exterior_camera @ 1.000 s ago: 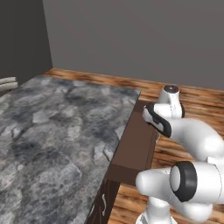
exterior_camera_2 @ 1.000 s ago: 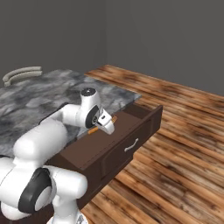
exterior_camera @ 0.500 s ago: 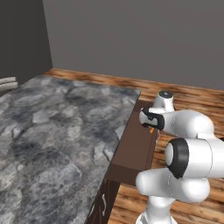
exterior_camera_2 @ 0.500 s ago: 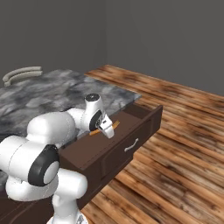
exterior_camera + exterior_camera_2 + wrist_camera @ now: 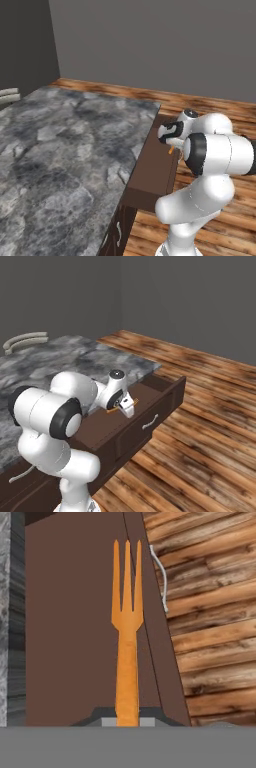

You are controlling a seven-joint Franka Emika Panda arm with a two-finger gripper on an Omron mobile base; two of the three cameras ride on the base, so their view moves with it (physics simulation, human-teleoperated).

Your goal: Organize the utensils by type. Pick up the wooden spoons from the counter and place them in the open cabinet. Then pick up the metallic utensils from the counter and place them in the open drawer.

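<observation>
fork [image 5: 127,637] handle end hidden at frame bottom, tiny in base views

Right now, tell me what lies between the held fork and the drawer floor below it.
Nothing. In the hand view the orange fork, shut in the gripper, hangs over the drawer, whose brown floor is bare.

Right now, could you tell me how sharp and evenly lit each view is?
Left base view: soft, flat light, counter marbling blurry. Right base view: dim walls, drawer edges clear. Hand view: orange fork sharp, floorboards slightly smeared, no glare.

Fork [image 5: 127,637] above open drawer [image 5: 75,637]
</observation>
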